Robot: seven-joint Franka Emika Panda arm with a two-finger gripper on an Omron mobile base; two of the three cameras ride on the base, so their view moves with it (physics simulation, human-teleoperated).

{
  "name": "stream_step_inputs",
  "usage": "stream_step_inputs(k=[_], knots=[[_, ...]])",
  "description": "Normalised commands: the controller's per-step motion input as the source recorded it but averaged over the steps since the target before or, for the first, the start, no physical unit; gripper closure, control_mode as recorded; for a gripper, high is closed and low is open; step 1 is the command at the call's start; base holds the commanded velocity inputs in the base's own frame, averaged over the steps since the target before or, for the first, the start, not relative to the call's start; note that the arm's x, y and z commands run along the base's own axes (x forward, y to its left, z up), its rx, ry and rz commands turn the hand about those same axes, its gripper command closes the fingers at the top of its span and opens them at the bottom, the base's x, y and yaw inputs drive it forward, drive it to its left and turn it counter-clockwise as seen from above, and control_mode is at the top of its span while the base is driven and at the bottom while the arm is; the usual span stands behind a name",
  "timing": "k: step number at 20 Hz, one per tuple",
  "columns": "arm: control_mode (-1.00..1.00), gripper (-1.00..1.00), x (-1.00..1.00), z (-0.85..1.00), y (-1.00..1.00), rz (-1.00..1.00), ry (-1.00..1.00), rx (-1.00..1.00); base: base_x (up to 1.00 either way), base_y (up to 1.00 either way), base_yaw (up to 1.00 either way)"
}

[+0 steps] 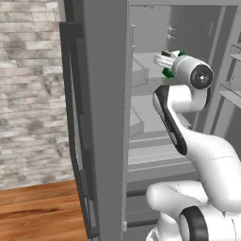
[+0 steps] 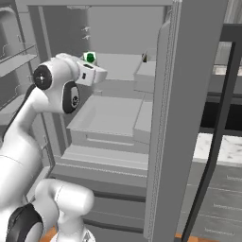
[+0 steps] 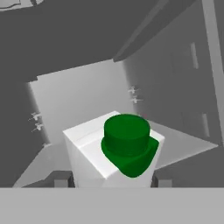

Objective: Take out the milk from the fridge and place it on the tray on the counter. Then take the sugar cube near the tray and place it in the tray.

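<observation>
Flat, even rendered light, soft shadows inside the fridge (image 2: 118,108), slightly blurry, no glare.

The arm reached up into the fridge (image 1: 155,141); its gripper (image 3: 113,183) sat with a fingertip on either side of the milk (image 3: 114,153).

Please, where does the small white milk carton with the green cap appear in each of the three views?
Left base view: small white milk carton with the green cap, upper right, mostly hidden behind the white wrist.
Right base view: its cap peeks above the wrist, upper left.
Hand view: centre bottom, between the claw's fingers.
Shared landmark: the pale grey fridge shelf.
</observation>
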Motion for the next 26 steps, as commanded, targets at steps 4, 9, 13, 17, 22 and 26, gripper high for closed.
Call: stream_step_inputs(k=[4, 9, 13, 17, 22, 26], knots=[[-1.0, 1.0, -0.6, 0.01, 0.0, 0.04, 0.32, -0.04, 0.0, 0.0, 0.0], [-1.0, 1.0, -0.33, -0.01, 0.09, 0.01, 0.46, -0.06, 0.0, 0.0, 0.0], [-1.0, 1.0, -0.42, -0.36, 0.11, 0.01, 0.16, -0.05, 0.0, 0.0, 0.0], [-1.0, 1.0, -0.47, -0.6, 0.03, 0.04, 0.0, 0.0, 0.0, 0.0, 0.0], [-1.0, 1.0, -0.26, -0.58, 0.0, 0.06, 0.07, 0.0, 0.0, 0.0, 0.0], [-1.0, 1.0, -0.06, -0.44, 0.0, 0.09, 0.01, 0.0, 0.0, 0.0, 0.0]])
